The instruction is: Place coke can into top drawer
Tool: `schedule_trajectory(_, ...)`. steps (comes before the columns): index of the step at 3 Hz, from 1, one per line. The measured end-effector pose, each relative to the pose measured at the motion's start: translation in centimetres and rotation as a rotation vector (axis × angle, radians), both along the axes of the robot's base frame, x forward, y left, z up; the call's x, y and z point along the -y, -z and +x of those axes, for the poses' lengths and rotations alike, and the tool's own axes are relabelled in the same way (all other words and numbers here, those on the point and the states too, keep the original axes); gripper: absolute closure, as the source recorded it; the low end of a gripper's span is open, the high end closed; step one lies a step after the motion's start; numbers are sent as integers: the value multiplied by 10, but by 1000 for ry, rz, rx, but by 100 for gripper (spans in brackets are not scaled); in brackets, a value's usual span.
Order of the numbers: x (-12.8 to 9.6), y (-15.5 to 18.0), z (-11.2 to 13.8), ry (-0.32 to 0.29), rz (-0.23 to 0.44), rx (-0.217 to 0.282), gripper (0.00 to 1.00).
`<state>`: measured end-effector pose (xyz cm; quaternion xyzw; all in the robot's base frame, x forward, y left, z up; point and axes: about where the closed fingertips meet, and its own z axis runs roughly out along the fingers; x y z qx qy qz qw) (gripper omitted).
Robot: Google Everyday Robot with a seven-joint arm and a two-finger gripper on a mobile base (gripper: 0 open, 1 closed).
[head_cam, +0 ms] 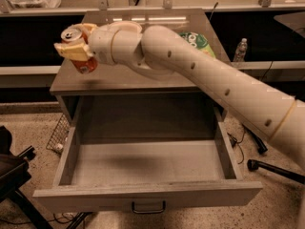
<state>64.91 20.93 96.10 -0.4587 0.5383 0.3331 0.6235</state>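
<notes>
The coke can point(80, 49), orange-red with a silver top, is tilted and held in the air above the left part of the cabinet top point(114, 80). My gripper point(75, 44) is shut on the can, its yellowish fingers point(71, 51) clamped across it. The white arm reaches in from the lower right. The top drawer point(147, 194) is pulled fully open below, its inside bare, with a small dark handle point(148, 207) on the front panel. The can is behind and above the drawer's back left corner.
A green snack bag point(196, 42) lies on the cabinet top, partly hidden by the arm. A plastic bottle point(240, 49) stands at the right. A wire basket point(59, 132) sits on the floor left of the cabinet. Dark chair legs are at both lower sides.
</notes>
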Motion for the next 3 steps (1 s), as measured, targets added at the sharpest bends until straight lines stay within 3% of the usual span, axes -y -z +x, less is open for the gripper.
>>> schedule_trajectory(1,20,51,-35,40,16,-25,100)
schedule_trajectory(2,58,103,-89,80,35,-64,100)
schedule_trajectory(3,89,112,-100,124,29,-72,100)
